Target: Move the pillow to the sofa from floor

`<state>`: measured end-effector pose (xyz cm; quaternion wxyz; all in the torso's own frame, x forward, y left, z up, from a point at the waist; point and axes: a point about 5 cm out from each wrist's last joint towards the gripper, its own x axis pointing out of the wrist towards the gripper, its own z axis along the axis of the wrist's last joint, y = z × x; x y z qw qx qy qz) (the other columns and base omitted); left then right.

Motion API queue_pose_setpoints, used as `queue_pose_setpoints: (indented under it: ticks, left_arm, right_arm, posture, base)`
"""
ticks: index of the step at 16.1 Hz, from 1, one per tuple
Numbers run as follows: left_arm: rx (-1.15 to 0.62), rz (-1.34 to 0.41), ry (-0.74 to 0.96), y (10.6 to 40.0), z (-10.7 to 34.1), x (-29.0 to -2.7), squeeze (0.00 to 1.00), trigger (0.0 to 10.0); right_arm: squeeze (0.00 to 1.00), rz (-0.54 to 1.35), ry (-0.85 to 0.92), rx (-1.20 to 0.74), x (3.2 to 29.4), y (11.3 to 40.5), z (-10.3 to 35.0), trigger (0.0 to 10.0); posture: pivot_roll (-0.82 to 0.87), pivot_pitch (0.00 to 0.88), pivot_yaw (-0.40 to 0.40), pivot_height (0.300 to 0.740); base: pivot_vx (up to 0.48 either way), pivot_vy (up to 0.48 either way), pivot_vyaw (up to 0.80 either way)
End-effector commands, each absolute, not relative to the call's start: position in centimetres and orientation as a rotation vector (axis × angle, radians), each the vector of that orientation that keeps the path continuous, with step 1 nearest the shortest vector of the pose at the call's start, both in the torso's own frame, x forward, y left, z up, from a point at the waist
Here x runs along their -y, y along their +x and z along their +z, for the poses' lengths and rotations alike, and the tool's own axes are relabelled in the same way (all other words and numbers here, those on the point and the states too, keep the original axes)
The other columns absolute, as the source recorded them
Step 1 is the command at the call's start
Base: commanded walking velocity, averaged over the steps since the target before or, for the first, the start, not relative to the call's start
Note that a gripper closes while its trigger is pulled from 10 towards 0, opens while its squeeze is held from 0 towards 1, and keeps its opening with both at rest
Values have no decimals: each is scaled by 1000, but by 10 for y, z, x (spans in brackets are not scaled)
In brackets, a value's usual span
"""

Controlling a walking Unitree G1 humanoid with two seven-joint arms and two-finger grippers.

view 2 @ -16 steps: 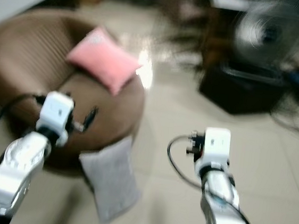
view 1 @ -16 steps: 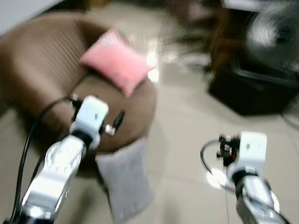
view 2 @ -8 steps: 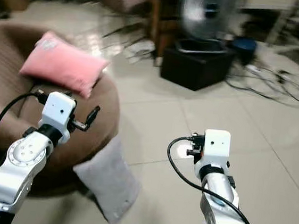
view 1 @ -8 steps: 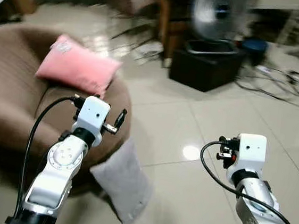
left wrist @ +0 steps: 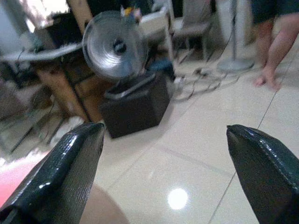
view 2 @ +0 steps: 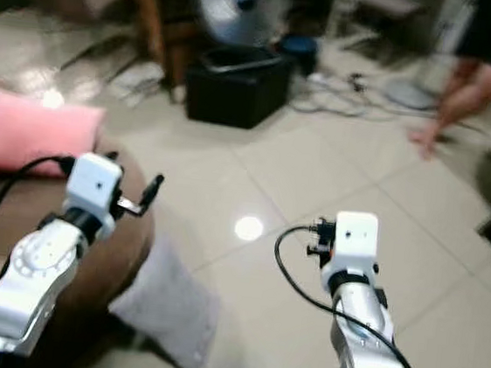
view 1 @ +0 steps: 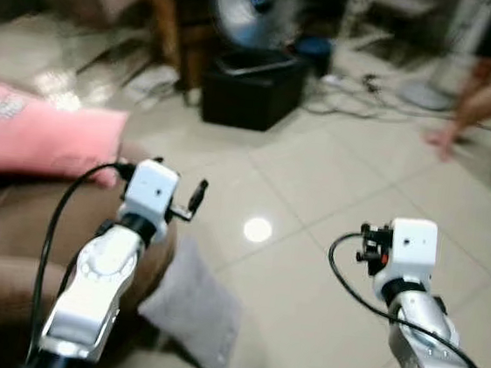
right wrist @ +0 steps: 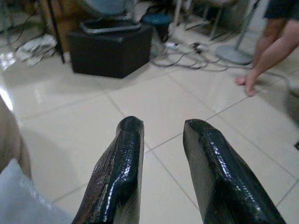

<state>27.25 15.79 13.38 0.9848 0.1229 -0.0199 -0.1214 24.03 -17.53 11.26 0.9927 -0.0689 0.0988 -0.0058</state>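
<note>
Two pillows in view: a grey pillow (view 1: 189,317) lying on the tiled floor (view 1: 340,203), tilted, touching the front edge of the brown sofa (view 1: 11,238); a pink pillow (view 1: 43,141) resting on the sofa's seat near its back edge. Left claw (left wrist: 163,177) raised above the sofa's front edge, fingers (left wrist: 60,172) spread wide apart, clamped on nothing. Right claw (right wrist: 161,172) held over bare floor, well apart from the grey pillow, fingers (right wrist: 119,177) a little apart with a narrow gap between them, gripping nothing. Farther back on the floor, a black box (view 1: 251,88) with a silver fan (view 1: 251,4) on top of it, a tangle of cables (view 1: 368,105) beside it. At the far right edge of the floor, a person's bare legs (view 1: 479,94), standing. Somewhat blurred overall.
</note>
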Motion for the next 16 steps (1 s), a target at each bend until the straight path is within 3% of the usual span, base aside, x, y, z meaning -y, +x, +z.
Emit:
queue_pose_setpoints:
  ticks: [1,2,3,9,12,16]
  left_arm:
    - [54,-207,241,271,137,-166,0,10000]
    - [72,-199,229,270,139,-166,0,10000]
    - [79,-200,236,270,139,-166,0,10000]
    - [61,-217,254,270,134,-165,0,10000]
    - [64,-220,252,270,134,-164,0,10000]
    - [61,-220,252,270,134,-164,0,10000]
  right_arm:
    - [0,25,-158,-171,167,243,116,10000]
    - [0,66,-298,-157,164,245,114,10000]
    - [0,77,-328,-152,164,245,113,10000]
    - [0,100,-303,-150,170,240,109,10000]
    - [0,73,-269,-142,172,239,107,10000]
    - [0,75,-266,-157,173,240,105,10000]
  posture:
    - [-78,4,23,740]
    - [-79,1,19,740]
    - [-78,1,19,740]
    - [-84,0,21,740]
    - [-84,0,21,740]
    - [-83,0,21,740]
  base:
    - [0,0,0]
    - [0,0,0]
    - [0,0,0]
    - [206,0,0]
    - [342,0,717]
    - [342,0,0]
